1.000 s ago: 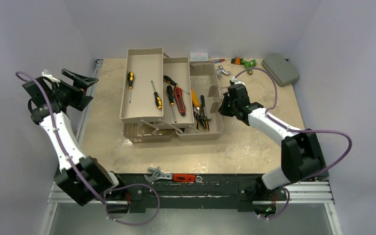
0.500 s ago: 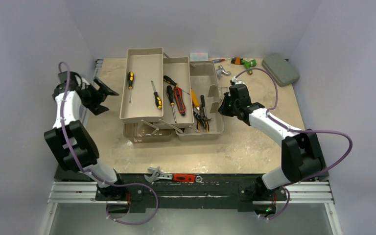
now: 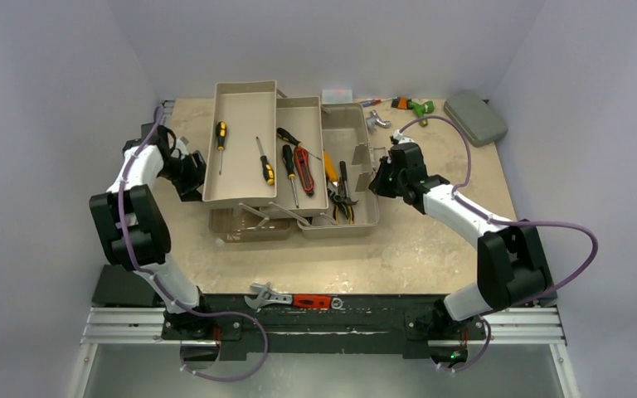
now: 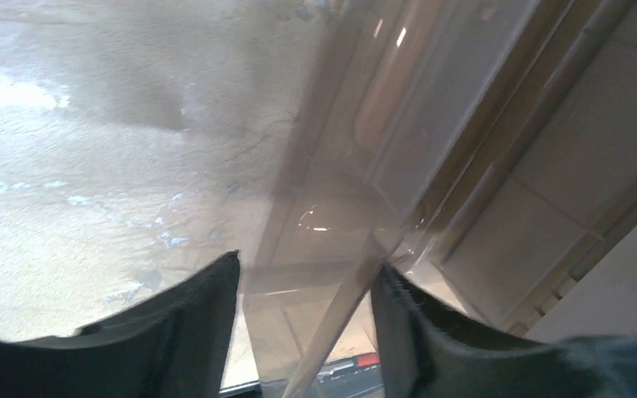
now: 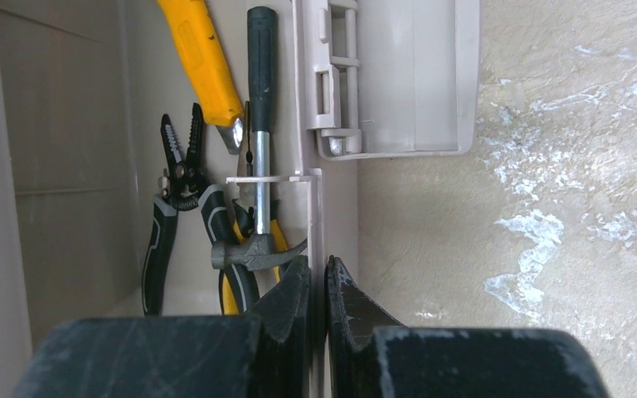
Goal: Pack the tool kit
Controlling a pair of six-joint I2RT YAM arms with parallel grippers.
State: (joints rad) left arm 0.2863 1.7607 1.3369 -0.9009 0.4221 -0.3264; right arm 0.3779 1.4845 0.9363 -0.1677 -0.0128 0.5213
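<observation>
L arm has swung in from off the table's left side. The left gripper (image 3: 191, 170) is now at the edge of the toolbox's (image 3: 245, 112) clear lid, under the far-left tray. Wrist view: its fingers (image 4: 191, 332) sit either side of that edge, spread but narrower than a sec ago. View is blurred, but they don't bite yet.

R side is unchanged. The right gripper (image 5: 325, 278) is pinched tight on the thin right wall of the box's base, by the hammer (image 5: 259, 166) and pliers (image 5: 174, 215), prob. bracing it.

Toolbox sits mid-table toward the far side, trays fanned out to the left, with screwdrivers (image 3: 264, 162) etc. lying in them.

What it means, IMO: L arm is set up to fold the trays back over the base, i.e. start closing the kit.

Snag: a red-handled wrench (image 3: 292, 299) lies on the near rail, and small tools (image 3: 410, 105) lie at the far right by the grey case (image 3: 474, 116), all outside the box. If they belong in the kit, packing isn't done.
</observation>
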